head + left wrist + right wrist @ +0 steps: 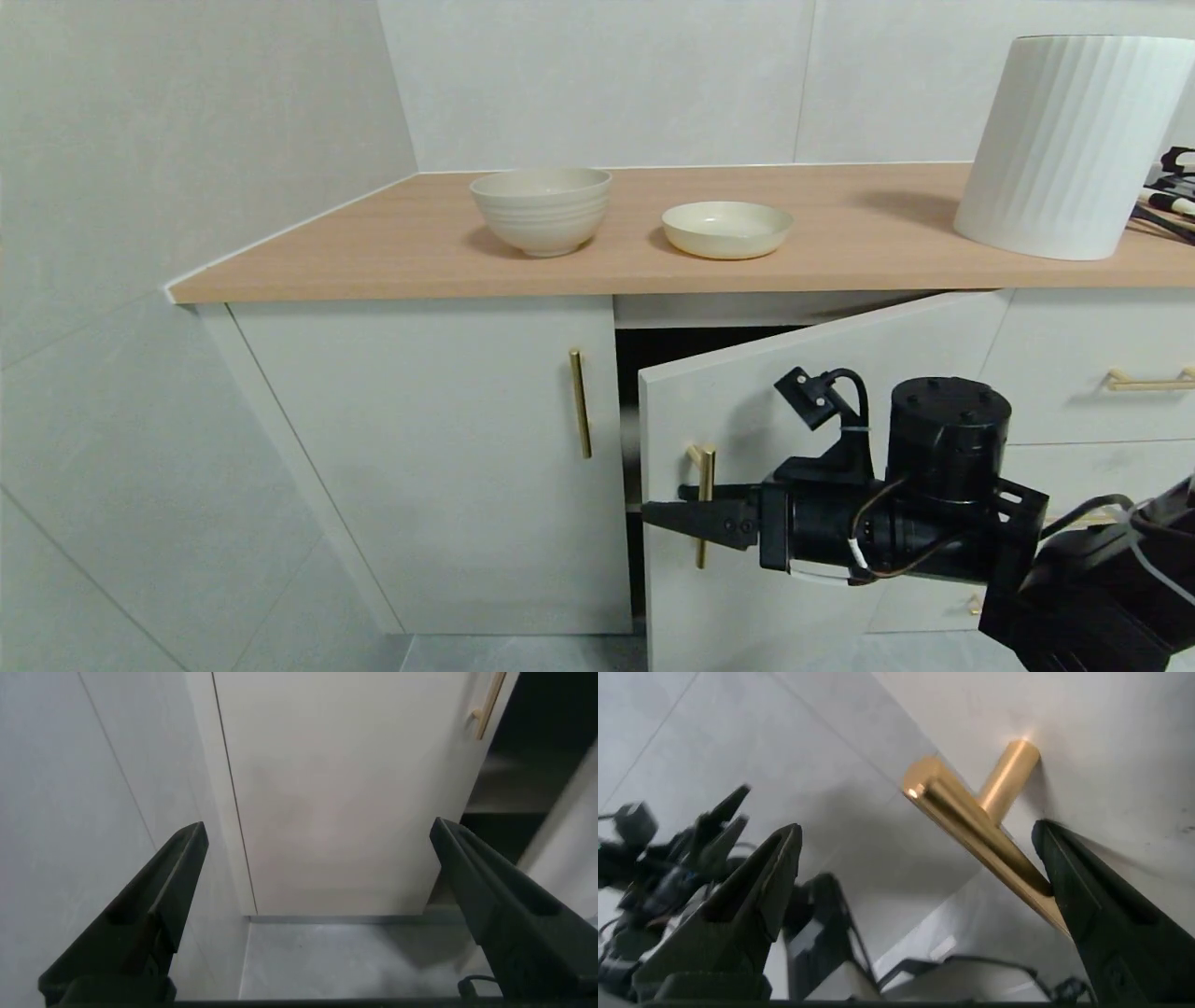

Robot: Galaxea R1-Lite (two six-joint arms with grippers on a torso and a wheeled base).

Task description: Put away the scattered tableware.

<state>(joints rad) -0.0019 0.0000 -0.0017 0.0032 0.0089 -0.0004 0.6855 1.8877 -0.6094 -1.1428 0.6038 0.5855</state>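
A ribbed cream bowl (541,210) and a shallow cream plate (726,229) stand side by side on the wooden countertop (840,266). Below them a white cabinet door (747,401) hangs partly ajar, showing a dark interior. My right gripper (677,504) is at that door's gold handle (706,462). It is open, and the handle (971,812) lies between its spread fingers (738,905). My left gripper (318,831) is open and holds nothing. It is low in front of the closed left cabinet door (346,784), above the grey floor (355,952).
A tall white ribbed container (1064,140) stands at the counter's right end, with dark utensils (1172,196) behind it. The closed left door has a gold handle (580,403). Drawers with a gold pull (1153,378) sit to the right. A tiled wall bounds the left side.
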